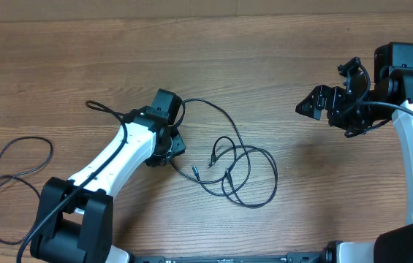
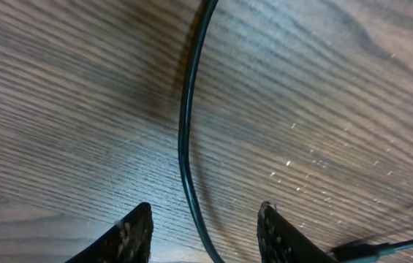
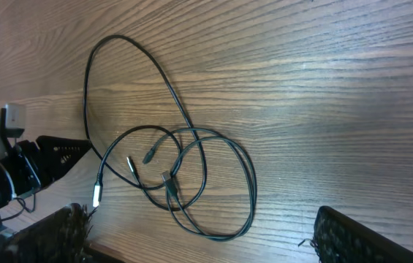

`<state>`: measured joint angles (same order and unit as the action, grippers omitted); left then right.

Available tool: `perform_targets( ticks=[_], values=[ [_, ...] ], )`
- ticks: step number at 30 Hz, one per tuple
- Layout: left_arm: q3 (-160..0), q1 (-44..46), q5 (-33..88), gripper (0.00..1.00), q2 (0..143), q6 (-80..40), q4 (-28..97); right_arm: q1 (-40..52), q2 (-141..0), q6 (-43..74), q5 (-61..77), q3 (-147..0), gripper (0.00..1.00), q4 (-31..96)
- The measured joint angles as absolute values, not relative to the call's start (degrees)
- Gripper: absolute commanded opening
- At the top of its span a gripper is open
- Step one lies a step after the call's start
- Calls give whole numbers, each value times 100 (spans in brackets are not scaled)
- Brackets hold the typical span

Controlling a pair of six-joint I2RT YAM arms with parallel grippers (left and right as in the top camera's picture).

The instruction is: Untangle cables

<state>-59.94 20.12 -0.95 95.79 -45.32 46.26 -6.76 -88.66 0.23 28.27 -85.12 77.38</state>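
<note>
Wood-grain table (image 1: 323, 190) fills all three views, and you have two groups of cables on it. The tangled cables (image 1: 239, 172) lie in overlapping loops around the middle of the table, a little toward the near edge, with several small plug ends gathered inside the loops. One long strand arcs out of that tangle toward the far edge and runs back to your left arm. A separate loose cable (image 1: 16, 175) lies by itself close to the left edge, well apart from the tangle. Your left gripper (image 2: 205, 212) sits low over the table just left of the tangle, fingers (image 2: 129, 237) spread, with a single black strand (image 2: 184, 146) running across the wood between them and not pinched. Your right gripper (image 3: 199, 219) hovers near the right edge toward the far side, well clear of the cables, its fingers (image 3: 367, 237) wide apart and holding nothing; its camera looks onto the whole tangle.
</note>
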Motion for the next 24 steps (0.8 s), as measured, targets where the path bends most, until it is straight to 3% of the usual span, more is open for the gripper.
perform_targets(
  ticks=[24],
  values=[
    [-5059,2010,82,40,9579,-4528,3435,-676,-8866,25,2823,-8512,97,7802]
  ],
)
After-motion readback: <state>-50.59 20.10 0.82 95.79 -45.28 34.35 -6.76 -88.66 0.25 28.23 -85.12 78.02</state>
